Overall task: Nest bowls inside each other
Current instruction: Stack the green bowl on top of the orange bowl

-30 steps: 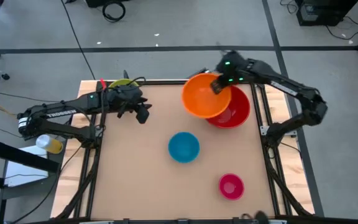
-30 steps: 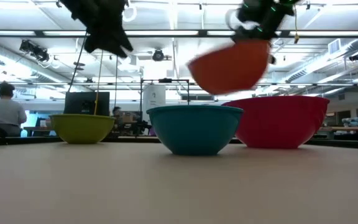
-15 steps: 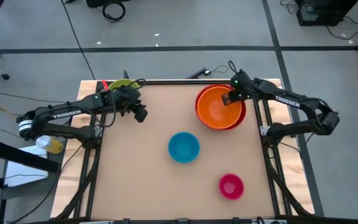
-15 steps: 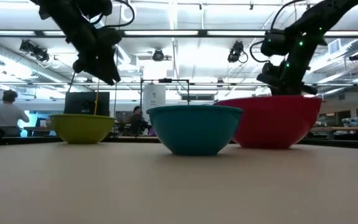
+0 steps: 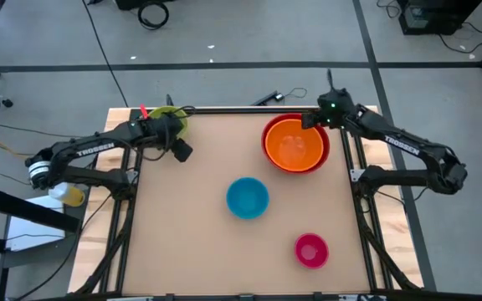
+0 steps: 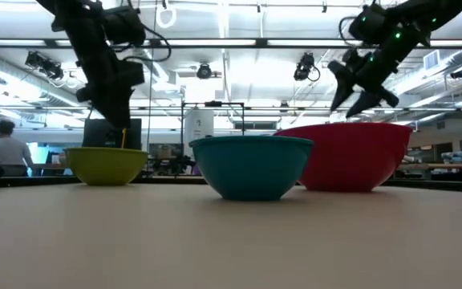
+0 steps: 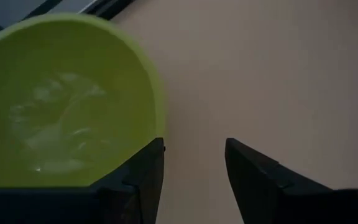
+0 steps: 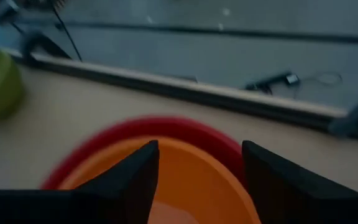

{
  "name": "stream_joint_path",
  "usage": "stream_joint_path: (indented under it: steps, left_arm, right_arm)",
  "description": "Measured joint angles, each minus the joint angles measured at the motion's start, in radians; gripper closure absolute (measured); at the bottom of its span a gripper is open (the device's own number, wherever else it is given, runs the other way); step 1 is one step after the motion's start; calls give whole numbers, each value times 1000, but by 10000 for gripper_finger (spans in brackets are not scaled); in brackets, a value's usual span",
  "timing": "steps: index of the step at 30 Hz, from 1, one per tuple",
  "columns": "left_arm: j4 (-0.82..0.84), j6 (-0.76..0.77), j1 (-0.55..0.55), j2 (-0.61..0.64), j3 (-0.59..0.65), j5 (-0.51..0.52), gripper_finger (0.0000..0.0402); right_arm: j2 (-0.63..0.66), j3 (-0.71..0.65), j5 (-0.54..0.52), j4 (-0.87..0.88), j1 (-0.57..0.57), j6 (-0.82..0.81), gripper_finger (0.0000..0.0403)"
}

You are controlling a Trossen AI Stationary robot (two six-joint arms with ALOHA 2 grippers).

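The orange bowl [image 5: 294, 144] sits nested inside the red bowl [image 5: 308, 162] at the table's far right. My right gripper [image 5: 315, 122] hovers open just above their far right rim, holding nothing; its wrist view shows the orange bowl [image 8: 185, 183] and the red rim [image 8: 157, 126] beyond my right gripper [image 8: 201, 158]. The yellow-green bowl [image 7: 61, 99] stands at the far left corner. My left gripper [image 7: 194, 162] is open above the table just beside its rim. The blue bowl [image 5: 248, 198] stands mid-table, the pink bowl [image 5: 311, 250] near the front right.
A dark rail [image 5: 249, 108] runs along the table's far edge, with cables on the floor behind it. Bare tabletop lies in the near left half [image 5: 174, 242]. In the low view, a person [image 6: 5, 144] sits far off in the room.
My right gripper has lowered the tilted orange bowl into the red bowl, opened and let go, then drawn back a little toward the far right. The orange bowl now rests level inside the red one. My left gripper has sunk and tipped downward toward the yellow-green bowl.
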State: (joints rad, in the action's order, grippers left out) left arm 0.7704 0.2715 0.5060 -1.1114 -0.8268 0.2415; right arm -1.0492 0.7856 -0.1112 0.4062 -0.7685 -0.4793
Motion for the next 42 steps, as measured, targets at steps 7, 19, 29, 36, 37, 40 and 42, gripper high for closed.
stream_joint_path:
  steps: [7,19,29,36,37,40,42]
  left_arm:
    - [6,-126,44,-131,0,-2,230]
    - [-167,-181,143,-370,0,0,305]
    - [-201,-461,6,-308,0,-13,389]
    - [-308,-823,-152,-235,-69,118,390]
    - [-329,-879,-173,-234,-82,143,391]
    - [-391,-1055,-212,-238,-110,178,391]
    - [-430,-1155,-229,-250,-124,184,390]
  right_arm:
    - [38,0,9,-39,0,0,171]
    - [39,0,90,-39,38,-51,172]
    - [37,0,195,-123,74,-124,172]
    - [-39,2,227,-267,130,-180,172]
    - [-60,2,232,-288,139,-185,172]
    - [-131,47,242,-294,169,-192,172]
    - [-177,99,243,-283,188,-192,172]
